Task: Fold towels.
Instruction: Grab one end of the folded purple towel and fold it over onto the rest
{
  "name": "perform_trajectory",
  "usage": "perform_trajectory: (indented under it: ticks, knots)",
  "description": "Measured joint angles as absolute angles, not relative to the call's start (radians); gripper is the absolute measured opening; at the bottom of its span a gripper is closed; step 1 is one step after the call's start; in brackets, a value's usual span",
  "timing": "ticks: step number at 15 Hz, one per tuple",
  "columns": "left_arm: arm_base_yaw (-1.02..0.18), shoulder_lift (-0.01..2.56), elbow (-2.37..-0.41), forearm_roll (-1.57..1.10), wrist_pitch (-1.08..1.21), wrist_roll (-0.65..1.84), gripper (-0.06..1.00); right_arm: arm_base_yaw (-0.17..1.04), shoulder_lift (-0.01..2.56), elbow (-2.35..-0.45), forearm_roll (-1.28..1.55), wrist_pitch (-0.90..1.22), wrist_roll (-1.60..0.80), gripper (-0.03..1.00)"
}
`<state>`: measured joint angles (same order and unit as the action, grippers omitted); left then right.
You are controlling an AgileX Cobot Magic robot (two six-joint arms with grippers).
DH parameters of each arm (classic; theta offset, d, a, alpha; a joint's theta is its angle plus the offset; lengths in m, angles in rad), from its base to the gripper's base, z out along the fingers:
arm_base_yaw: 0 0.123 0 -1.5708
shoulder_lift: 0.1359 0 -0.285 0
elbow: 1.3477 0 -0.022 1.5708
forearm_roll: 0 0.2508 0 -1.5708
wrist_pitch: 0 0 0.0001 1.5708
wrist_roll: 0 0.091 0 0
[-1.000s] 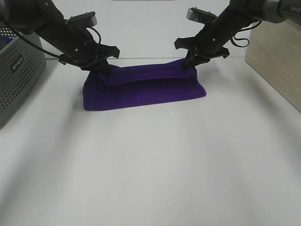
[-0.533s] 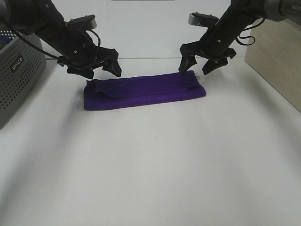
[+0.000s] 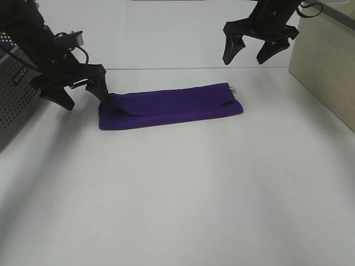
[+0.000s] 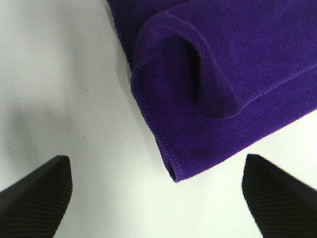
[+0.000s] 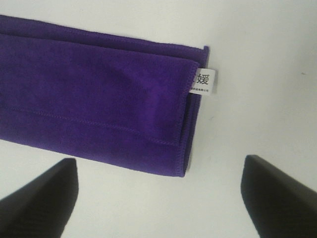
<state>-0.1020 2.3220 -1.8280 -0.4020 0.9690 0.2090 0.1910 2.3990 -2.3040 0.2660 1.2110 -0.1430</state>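
The broad white tabletop [image 3: 177, 199] carried the deep purple, velvety towel [image 3: 172, 105], which lay towards its far side as a long narrow strip, folded lengthwise, flat and free of both arms. The left black two-fingered gripper [image 3: 84, 98] hung low just off the strip's left end, fingers spread wide with the towel's corner lying between them and nothing held. The right black gripper [image 3: 244, 58] stood higher, above and behind the right end, likewise spread and empty.

The next fold probably ran end to end. To do it well, each claw would likely need to pinch through every layer at its own end. At the left end the upper layer puffed up in a soft open loop [image 4: 208, 74], so a shallow bite might catch that layer alone and drag the stack askew. Pressing the loop flat first, or biting low at the table, seemed safer. At the right end the top layer stopped short of the edge beneath it, so a grip further in looked wiser.

A pale wooden box [image 3: 327, 72] flanked the right arm and a grey perforated plastic basket [image 3: 16, 100] sat close behind the left; a wide swing could clip either. The small white printed tag [image 5: 204, 82] stuck out at the right end, too slight to grip by
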Motion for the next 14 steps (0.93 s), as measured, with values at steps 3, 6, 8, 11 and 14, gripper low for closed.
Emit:
perform_trajectory:
  ticks: [3,6,8,11,14]
  knots:
    - [-0.074,2.382,-1.828,-0.545,0.969,0.315,0.85,0.191,2.368,-2.304,0.239,1.217,-0.109,0.87]
    - [-0.072,2.424,-1.852,-0.598,0.966,0.343,0.84,0.191,2.321,-2.304,0.232,1.219,-0.088,0.87]
    - [-0.077,2.451,-1.88,-0.637,0.965,0.35,0.83,0.191,2.294,-2.304,0.233,1.219,-0.081,0.87]
    - [-0.128,2.489,-1.936,-0.665,0.952,0.353,0.79,0.191,2.279,-2.304,0.236,1.219,-0.068,0.87]
    - [-0.182,2.541,-2.026,-0.66,0.943,0.319,0.58,0.191,2.259,-2.304,0.236,1.22,-0.065,0.87]
